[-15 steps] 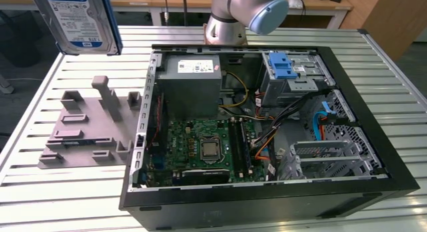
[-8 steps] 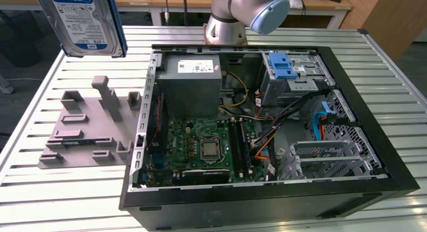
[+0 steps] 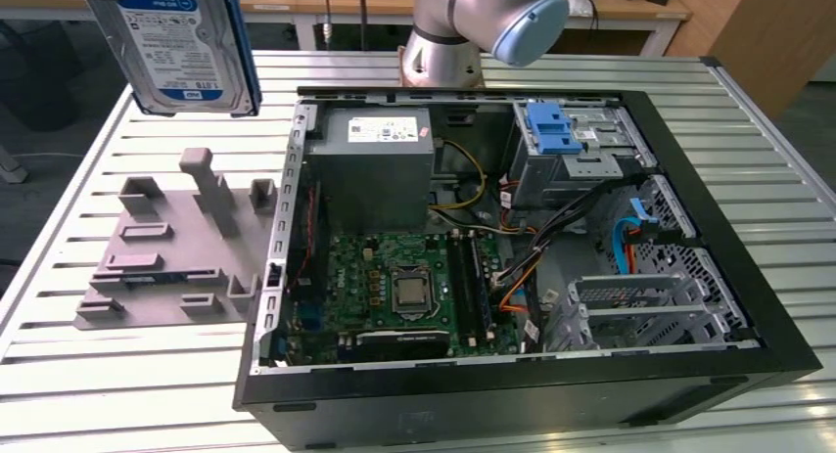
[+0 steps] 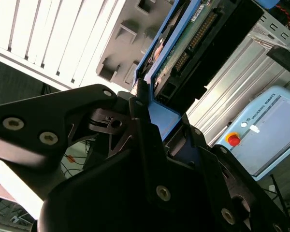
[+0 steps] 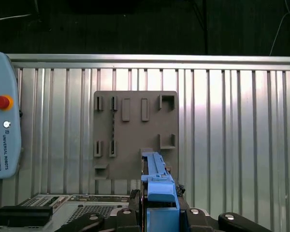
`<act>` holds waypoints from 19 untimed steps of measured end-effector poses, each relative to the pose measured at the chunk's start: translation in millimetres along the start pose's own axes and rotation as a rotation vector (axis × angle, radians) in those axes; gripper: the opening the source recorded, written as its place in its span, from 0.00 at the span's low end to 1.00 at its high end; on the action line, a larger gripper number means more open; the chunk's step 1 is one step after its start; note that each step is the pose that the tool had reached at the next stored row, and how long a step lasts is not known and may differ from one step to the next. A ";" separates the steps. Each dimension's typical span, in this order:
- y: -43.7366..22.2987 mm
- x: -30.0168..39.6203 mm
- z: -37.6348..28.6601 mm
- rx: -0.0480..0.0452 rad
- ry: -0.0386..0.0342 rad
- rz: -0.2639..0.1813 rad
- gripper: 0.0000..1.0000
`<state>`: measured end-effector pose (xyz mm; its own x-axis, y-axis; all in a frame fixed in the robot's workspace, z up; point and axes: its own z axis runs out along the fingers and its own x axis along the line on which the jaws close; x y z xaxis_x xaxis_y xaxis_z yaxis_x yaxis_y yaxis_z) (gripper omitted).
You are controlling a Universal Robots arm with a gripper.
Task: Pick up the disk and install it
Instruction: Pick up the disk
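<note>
- My disk (image 3: 183,47) loses its upper end past the exterior view's top edge (label print too small to read).
- My arm (image 3: 444,37) is cut there too.
- The pendant (image 5: 2,135) runs off the first wrist view's edge.

The arm (image 3: 444,42) was silvery-grey tubing with a round pale blue joint cap (image 3: 530,27), and its gripper (image 4: 146,96) was matte black and angular, studded with small silver screws (image 4: 163,193).
</note>
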<state>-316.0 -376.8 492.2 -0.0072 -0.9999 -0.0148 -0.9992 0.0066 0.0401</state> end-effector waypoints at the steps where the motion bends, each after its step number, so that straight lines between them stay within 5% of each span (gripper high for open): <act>1: -1.6 0.8 0.0 -0.0003 0.0000 0.000 0.36; 8: -7.8 3.8 -0.7 -0.0031 -0.0001 0.001 0.36; 15: -3.2 3.9 -0.7 0.0148 -0.0037 -0.001 0.36; 19: -3.2 4.0 -0.7 0.0154 -0.0043 -0.001 0.36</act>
<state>-312.8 -380.8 492.7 -0.0062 -0.9998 -0.0191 -0.9997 0.0058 0.0247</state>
